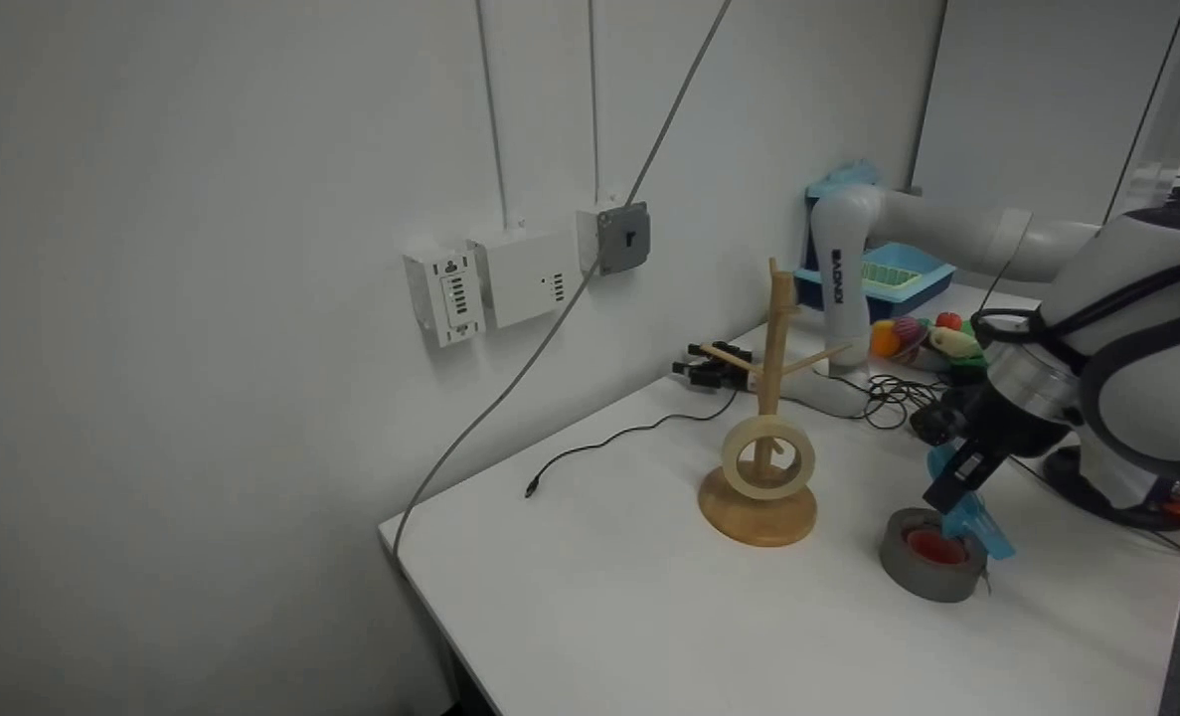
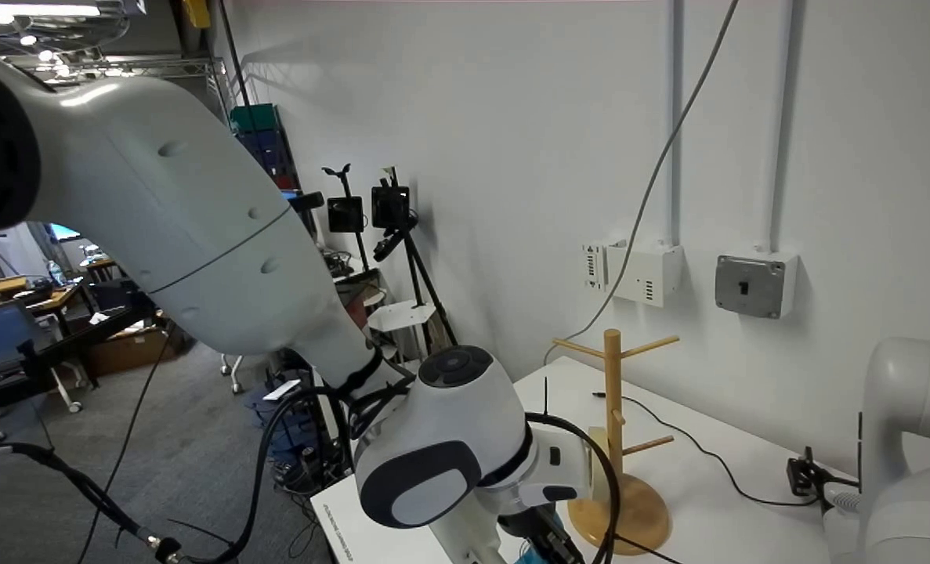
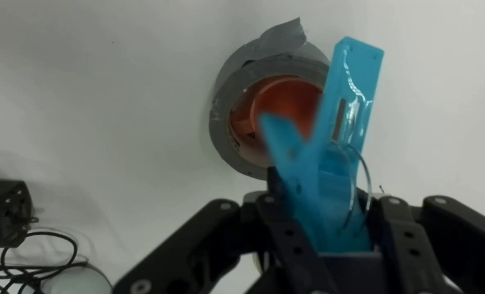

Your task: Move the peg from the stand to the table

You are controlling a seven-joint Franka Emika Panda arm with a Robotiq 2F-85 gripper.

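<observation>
The peg is a light-blue plastic clothes peg with a wire spring; it shows in an exterior view (image 1: 982,527) and in the wrist view (image 3: 356,77). My gripper (image 3: 320,188) is shut on it, with the blue ends pointing down and away from the fingers. The peg overlaps the right side of the grey tape roll in view; I cannot tell whether they touch. The wooden stand (image 1: 734,517) stands apart from the gripper; it also shows in an exterior view (image 2: 613,407). The white table (image 1: 649,617) lies below. In an exterior view the gripper (image 2: 547,540) is partly cut off.
A grey tape roll (image 1: 913,577) with a red inside lies under the gripper. A tan tape roll (image 1: 768,426) hangs on the stand. A black cable (image 1: 629,432) runs behind the stand. A Kinova arm (image 1: 843,268), toy fruit (image 1: 885,340) and a blue basket (image 1: 908,273) stand farther back.
</observation>
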